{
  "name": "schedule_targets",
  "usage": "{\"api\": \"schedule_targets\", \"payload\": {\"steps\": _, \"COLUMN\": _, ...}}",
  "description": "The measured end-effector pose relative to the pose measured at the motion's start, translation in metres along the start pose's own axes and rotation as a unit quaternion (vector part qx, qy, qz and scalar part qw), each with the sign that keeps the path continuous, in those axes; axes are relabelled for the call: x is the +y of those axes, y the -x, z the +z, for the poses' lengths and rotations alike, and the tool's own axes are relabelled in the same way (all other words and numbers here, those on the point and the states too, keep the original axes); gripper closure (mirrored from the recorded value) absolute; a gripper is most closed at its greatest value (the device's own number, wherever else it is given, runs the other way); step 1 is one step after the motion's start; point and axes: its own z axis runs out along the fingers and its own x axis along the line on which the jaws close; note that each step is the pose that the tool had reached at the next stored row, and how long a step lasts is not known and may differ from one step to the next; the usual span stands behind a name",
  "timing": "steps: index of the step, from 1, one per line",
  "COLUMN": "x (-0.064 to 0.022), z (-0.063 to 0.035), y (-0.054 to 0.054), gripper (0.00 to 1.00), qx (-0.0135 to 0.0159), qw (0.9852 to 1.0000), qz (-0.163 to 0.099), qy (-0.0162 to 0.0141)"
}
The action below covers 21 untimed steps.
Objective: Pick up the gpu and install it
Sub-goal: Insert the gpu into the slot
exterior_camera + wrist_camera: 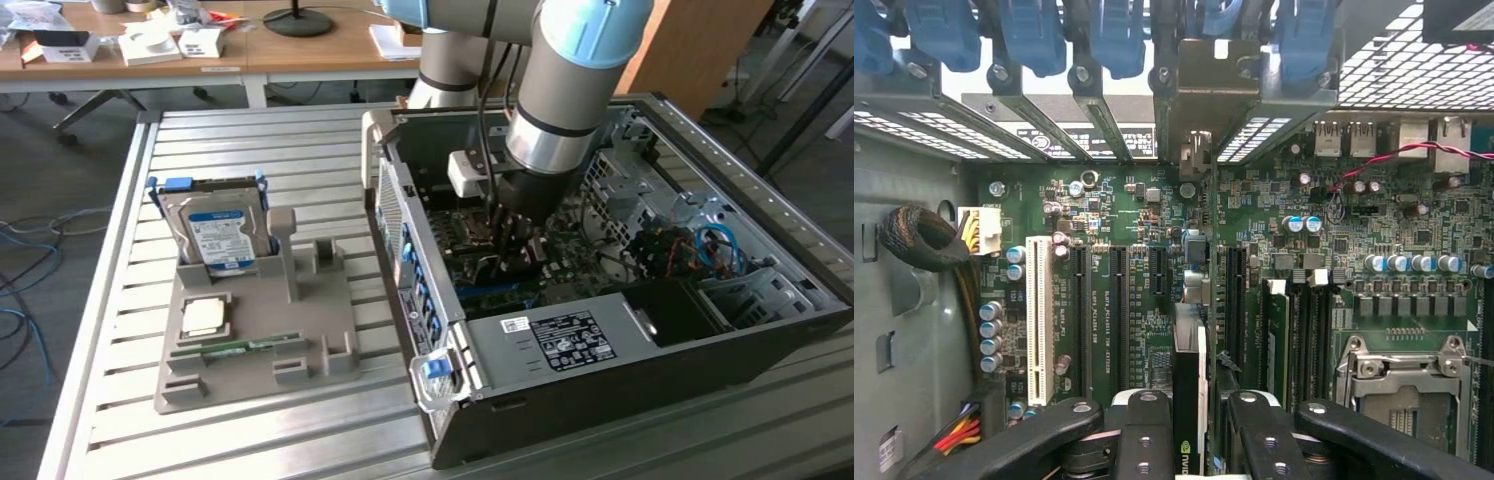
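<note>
Inside an open dark metal computer case (601, 410) that is lying on its side on a slatted silver metal surface (214, 140), the robot arm's gripper (514, 262) is reaching down toward the green motherboard (1124, 200). In the wrist view the gripper (1196, 440) is pinching the gpu (1189, 380), a thin flat dark card seen edge-on, with black fingers (1144, 430) pressing on either side of it. The gpu is hanging upright just above the motherboard, running in line with the long black expansion slots (1116, 300) and sitting between them and the black memory slots (1294, 330); whether its lower edge is touching a slot cannot be told. A long white slot (1038, 320) is lying further off to one side, and blue plastic latches (1034, 35) are lining the rear wall of the case. On the exterior view's left, well apart from the case, a grey moulded holder (254, 385) is sitting on the surface, carrying an upright silver hard drive with a blue label (220, 235), a small square pale processor chip (203, 316) and a narrow green memory stick (247, 347).
</note>
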Motion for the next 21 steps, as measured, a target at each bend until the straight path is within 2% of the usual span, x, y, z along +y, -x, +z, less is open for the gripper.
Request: {"api": "schedule_targets", "payload": {"steps": 21, "x": 0.0000, "z": 0.0013, "y": -0.0001, "gripper": 0.74, "qx": 0.0000, "qw": 1.0000, "qz": 0.000, "qy": 0.0002}}
